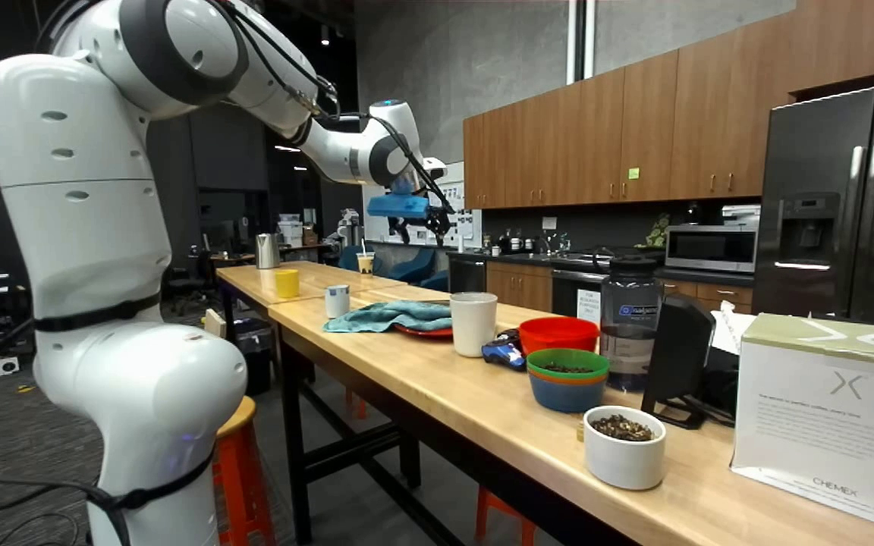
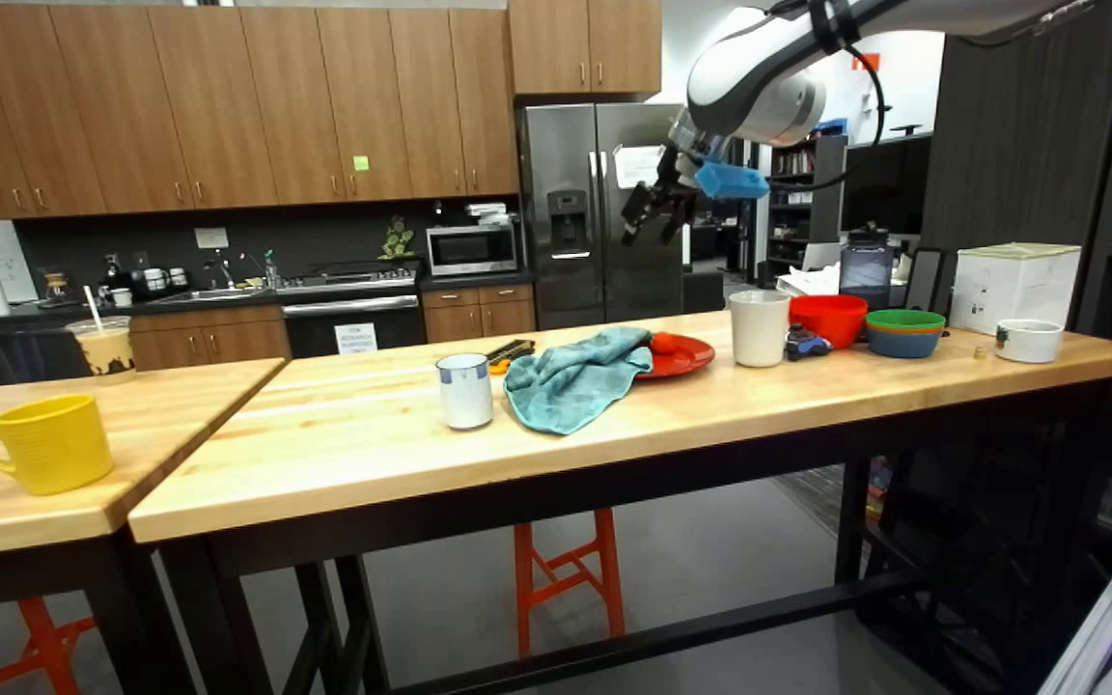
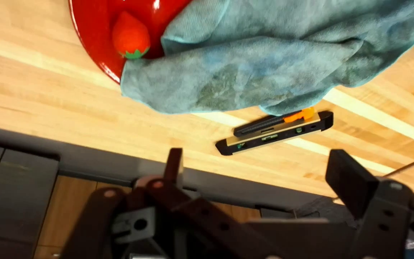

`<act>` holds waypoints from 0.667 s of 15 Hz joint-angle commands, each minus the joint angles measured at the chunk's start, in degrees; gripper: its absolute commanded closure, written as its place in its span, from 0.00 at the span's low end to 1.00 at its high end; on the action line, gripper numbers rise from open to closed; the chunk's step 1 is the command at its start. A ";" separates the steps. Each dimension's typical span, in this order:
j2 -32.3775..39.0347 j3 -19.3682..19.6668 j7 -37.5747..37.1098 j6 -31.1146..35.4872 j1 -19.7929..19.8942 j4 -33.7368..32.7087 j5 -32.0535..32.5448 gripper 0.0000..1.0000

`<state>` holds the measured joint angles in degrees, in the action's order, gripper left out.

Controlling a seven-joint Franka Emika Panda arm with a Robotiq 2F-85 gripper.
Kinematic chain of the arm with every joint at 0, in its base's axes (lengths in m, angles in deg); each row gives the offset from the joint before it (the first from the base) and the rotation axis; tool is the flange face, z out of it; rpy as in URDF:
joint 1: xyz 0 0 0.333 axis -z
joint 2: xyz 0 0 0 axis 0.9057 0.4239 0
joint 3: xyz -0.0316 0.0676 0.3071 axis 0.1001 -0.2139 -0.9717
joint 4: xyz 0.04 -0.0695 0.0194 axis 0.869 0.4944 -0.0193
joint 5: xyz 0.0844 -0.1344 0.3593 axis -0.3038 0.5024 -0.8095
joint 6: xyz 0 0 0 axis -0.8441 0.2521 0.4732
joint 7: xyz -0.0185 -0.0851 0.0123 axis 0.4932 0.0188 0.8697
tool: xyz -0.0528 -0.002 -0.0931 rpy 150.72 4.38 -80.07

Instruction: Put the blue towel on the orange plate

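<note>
The blue towel [image 3: 235,79] is draped with 1 end over the rim of the plate [image 3: 93,36] (red to the eye, not orange) and its bulk bunched on the table [image 3: 41,97] beside it; above the plate, the gripper [image 3: 259,165] is held spread, with nothing pinched. Presumably light and limp, the towel is best taken by the raised fold [image 3: 253,50] just off the plate, with several layers gathered to limit sagging. How much of it is borne by the plate cannot be well judged, the rim being hidden there.
</note>
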<state>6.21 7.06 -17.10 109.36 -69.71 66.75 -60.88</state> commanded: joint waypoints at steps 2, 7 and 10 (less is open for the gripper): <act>-5.06 -1.17 -4.83 -9.73 1.20 2.58 -0.39 0.00; -6.40 -1.21 -7.41 -15.97 1.24 3.10 -0.97 0.00; -6.75 -1.14 -7.95 -18.66 1.28 3.72 -1.32 0.00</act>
<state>1.21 6.57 -24.09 93.36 -69.56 69.10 -61.34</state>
